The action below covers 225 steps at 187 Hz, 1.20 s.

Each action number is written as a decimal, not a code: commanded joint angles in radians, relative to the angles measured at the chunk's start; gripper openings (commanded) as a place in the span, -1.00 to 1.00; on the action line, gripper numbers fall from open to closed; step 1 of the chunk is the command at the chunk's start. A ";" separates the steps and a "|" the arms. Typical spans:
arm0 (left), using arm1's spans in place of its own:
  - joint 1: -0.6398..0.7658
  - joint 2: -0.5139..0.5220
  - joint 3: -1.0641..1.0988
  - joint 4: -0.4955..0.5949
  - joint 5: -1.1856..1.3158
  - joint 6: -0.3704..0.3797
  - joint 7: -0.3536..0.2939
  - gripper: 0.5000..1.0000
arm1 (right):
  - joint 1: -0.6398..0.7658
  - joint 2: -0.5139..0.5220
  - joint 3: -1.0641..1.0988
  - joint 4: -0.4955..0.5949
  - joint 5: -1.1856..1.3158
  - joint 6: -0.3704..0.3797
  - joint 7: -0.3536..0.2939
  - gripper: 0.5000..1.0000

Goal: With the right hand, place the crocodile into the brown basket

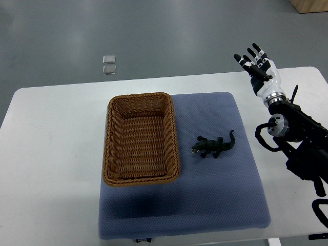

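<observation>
A dark green toy crocodile (212,146), its back ridged and its 4 short legs splayed, lies flat on a blue mat (215,197) covering the middle of a white bench (51,154). Its snout faces the picture's left, toward the brown basket (139,97). Its long axis runs roughly left to right, and the tail angles up toward the far right and curls at the tip. The animal sits just beside the basket's right wall, apart from it, with a narrow strip of mat between.

The woven basket is rectangular and stands on the mat's left half with its long sides running front to back.

Bare mat lies open to the right of the crocodile and in front of it, out to the mat's right edge.

The robot's right hand (261,72) hangs over the bench's far right corner, well apart from the toy, fingers (252,55) extended and released, grasping nothing.
</observation>
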 commanded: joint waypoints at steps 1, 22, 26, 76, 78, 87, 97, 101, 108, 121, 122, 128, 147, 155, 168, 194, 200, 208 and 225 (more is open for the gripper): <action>-0.001 0.000 0.001 0.000 0.000 0.000 0.000 1.00 | 0.002 -0.004 -0.002 0.000 -0.004 0.000 -0.003 0.69; -0.001 0.000 0.001 0.000 0.000 0.000 0.000 1.00 | 0.003 -0.010 -0.011 0.008 -0.008 0.000 -0.009 0.69; -0.001 0.000 0.001 0.000 0.000 0.000 0.000 1.00 | 0.005 -0.013 -0.016 0.008 -0.008 0.000 -0.009 0.69; -0.003 0.000 0.001 0.000 0.000 0.000 0.000 1.00 | 0.031 -0.170 -0.167 0.083 -0.013 0.005 -0.008 0.69; -0.003 0.000 0.001 0.000 0.000 0.000 0.000 1.00 | 0.034 -0.179 -0.177 0.089 -0.013 0.005 -0.006 0.69; -0.003 0.000 0.001 0.000 0.000 0.000 0.000 1.00 | 0.049 -0.214 -0.212 0.123 -0.014 0.014 -0.006 0.69; -0.004 0.000 0.001 0.000 0.000 0.000 0.000 1.00 | 0.065 -0.256 -0.264 0.153 -0.028 0.032 -0.006 0.69; -0.004 0.000 0.001 0.000 0.000 0.000 0.000 1.00 | 0.074 -0.273 -0.284 0.163 -0.037 0.040 -0.006 0.69; -0.003 0.000 0.001 0.000 0.000 0.000 0.000 1.00 | 0.106 -0.306 -0.325 0.176 -0.070 0.054 -0.006 0.69; -0.004 0.000 0.001 0.000 0.000 0.000 0.000 1.00 | 0.152 -0.354 -0.393 0.195 -0.131 0.075 -0.006 0.69; -0.004 0.000 0.001 0.000 0.000 0.000 0.000 1.00 | 0.160 -0.360 -0.404 0.199 -0.143 0.078 -0.006 0.69; -0.004 0.000 0.001 0.000 0.000 0.000 0.000 1.00 | 0.175 -0.374 -0.427 0.207 -0.165 0.089 -0.006 0.69; -0.004 0.000 0.001 0.000 0.000 0.000 0.000 1.00 | 0.250 -0.446 -0.536 0.279 -0.310 0.135 -0.008 0.69; -0.004 0.000 0.001 0.000 0.000 0.000 0.000 1.00 | 0.272 -0.467 -0.569 0.308 -0.376 0.140 -0.005 0.69; -0.006 0.000 0.001 0.000 0.000 0.000 0.000 1.00 | 0.304 -0.493 -0.600 0.357 -0.473 0.150 -0.002 0.69; -0.006 0.000 0.001 0.000 0.000 0.000 0.000 1.00 | 0.356 -0.516 -0.614 0.459 -0.717 0.213 -0.002 0.69; -0.006 0.000 0.001 0.000 0.000 0.000 0.000 1.00 | 0.367 -0.521 -0.614 0.482 -0.778 0.229 0.000 0.69; -0.007 0.000 0.001 0.000 0.000 0.000 0.000 1.00 | 0.377 -0.526 -0.614 0.509 -0.852 0.250 0.000 0.69; -0.007 0.000 0.001 0.000 0.000 0.000 0.000 1.00 | 0.396 -0.526 -0.619 0.548 -0.973 0.278 0.000 0.69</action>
